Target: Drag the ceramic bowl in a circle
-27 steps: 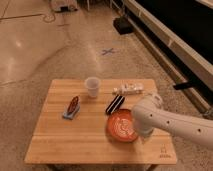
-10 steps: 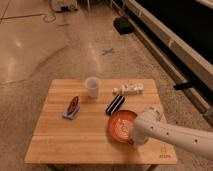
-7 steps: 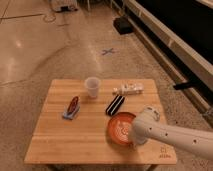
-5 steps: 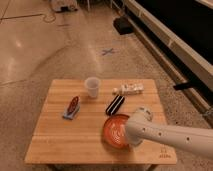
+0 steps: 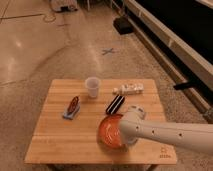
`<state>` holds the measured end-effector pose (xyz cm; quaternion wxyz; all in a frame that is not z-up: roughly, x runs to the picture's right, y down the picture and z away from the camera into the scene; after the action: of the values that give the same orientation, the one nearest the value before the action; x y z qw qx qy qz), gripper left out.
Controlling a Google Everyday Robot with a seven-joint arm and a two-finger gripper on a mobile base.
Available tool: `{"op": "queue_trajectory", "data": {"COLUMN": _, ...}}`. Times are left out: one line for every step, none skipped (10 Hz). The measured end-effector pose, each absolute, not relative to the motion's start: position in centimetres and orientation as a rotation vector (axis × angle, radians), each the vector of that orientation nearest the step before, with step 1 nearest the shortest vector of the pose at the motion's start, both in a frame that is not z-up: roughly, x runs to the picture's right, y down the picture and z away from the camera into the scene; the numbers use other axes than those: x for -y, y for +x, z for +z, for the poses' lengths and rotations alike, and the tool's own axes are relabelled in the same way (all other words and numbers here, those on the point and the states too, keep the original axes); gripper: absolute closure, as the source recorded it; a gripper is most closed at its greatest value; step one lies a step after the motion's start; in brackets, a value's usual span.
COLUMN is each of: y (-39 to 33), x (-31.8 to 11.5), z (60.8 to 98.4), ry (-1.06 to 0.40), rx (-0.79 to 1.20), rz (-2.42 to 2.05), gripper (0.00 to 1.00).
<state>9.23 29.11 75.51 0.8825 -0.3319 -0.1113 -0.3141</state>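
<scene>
Camera view: the gripper (image 5: 126,134), fingers hidden, sits on the orange ceramic bowl's (image 5: 110,131) right side, table (image 5: 55,145) open leftward.

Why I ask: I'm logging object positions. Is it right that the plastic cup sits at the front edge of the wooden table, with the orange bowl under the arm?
Not quite. The camera view shows the plastic cup near the wooden table's far edge, not the front. The orange bowl does sit under the arm, whose gripper is at the bowl, hidden from view.

Wooden table (image 5: 55,145), polished concrete floor (image 5: 40,50), possibly tape cross (image 5: 108,51).
</scene>
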Motion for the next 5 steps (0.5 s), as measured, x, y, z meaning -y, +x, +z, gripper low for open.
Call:
{"op": "queue_trajectory", "data": {"y": 9.09, "x": -29.01, "z": 75.45, "ry": -0.696, "rx": 0.230, "rz": -0.660, "gripper": 1.00}}
{"op": "queue_trajectory", "data": {"y": 9.42, "x": -29.13, "z": 75.25, "ry": -0.703, "rx": 0.225, "rz": -0.668, "gripper": 1.00}}
{"op": "queue_trajectory", "data": {"y": 9.38, "x": -29.20, "z": 75.05, "ry": -0.710, "rx": 0.218, "rz": -0.677, "gripper": 1.00}}
{"op": "queue_trajectory", "data": {"y": 9.21, "x": -29.09, "z": 74.99, "ry": -0.715, "rx": 0.214, "rz": -0.680, "gripper": 1.00}}
{"op": "queue_trajectory", "data": {"y": 9.28, "x": -28.99, "z": 74.95, "ry": -0.719, "rx": 0.213, "rz": -0.681, "gripper": 1.00}}
